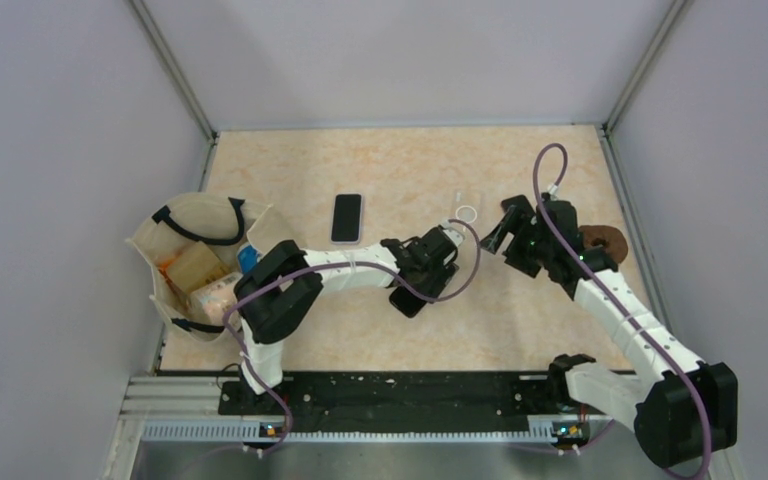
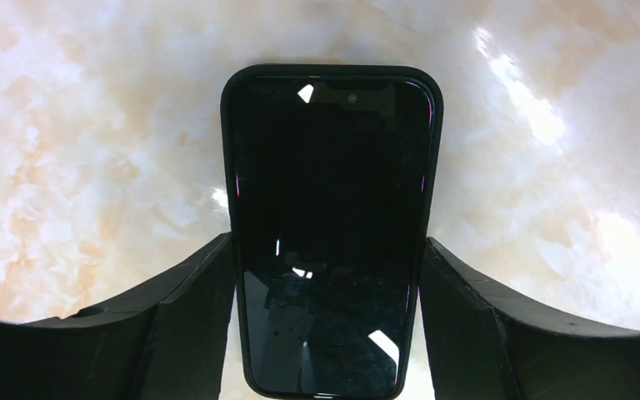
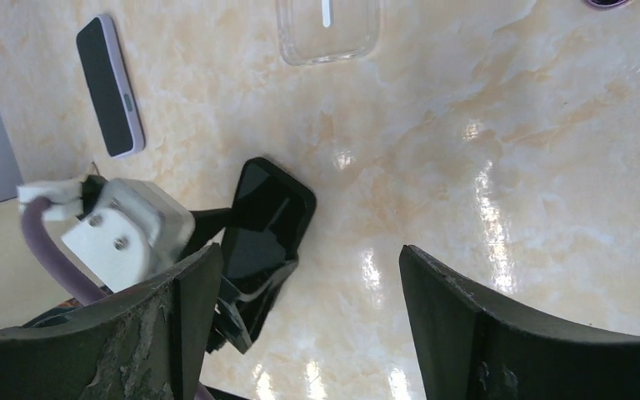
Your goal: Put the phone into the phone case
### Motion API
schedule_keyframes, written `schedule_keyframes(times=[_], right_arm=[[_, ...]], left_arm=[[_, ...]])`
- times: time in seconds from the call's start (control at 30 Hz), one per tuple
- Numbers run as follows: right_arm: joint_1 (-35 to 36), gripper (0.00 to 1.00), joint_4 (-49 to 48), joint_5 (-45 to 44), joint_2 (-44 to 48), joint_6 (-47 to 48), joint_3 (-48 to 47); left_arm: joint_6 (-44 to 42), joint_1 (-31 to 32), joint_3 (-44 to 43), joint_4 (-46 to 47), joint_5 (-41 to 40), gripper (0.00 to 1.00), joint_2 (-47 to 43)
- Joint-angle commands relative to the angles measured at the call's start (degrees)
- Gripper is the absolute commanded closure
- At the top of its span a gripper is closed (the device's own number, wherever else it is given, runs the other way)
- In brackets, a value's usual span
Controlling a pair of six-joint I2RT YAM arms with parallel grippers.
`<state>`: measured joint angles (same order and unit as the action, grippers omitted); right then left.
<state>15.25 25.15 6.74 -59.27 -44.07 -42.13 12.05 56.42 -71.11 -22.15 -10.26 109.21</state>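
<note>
Left hand (image 2: 325, 246) low, fingers (image 2: 190, 310) clasping phone (image 2: 331, 175)

No readable text, logo or number on the black phone (image 2: 331, 233) or elsewhere.

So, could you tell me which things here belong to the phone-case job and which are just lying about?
Job: black phone, flanked by the left tool; clear case.
Lying about: pale-edged phone; cloth bag with its contents; brown ring on the right.

Robot lab cell, grey partition walls (image 1: 60, 120), marbled tabletop (image 1: 410, 160)
</note>
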Motion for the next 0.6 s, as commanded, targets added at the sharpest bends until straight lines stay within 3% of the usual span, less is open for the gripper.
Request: schedule_keyframes(times=[0.0,0.33,0.57], right_arm=[[-0.16,0.23,0.25,-3.1,-0.89,1.99,-3.32],[-0.17,0.24,-1.28,-5.22,-7.68,3.31,-3.7],[-0.18,0.24,-2.47,-6.47,-14.28,3.68,-5.04]], left_arm=[[3.56,-4.44,-2.28,2.88,-7.53,0.71,2.17],[6.16,-15.93,-16.42,-0.2,-7.18,0.71,9.65],[11.93,-20.21,-27.04,-5.97,-13.67,0.7,15.56]])
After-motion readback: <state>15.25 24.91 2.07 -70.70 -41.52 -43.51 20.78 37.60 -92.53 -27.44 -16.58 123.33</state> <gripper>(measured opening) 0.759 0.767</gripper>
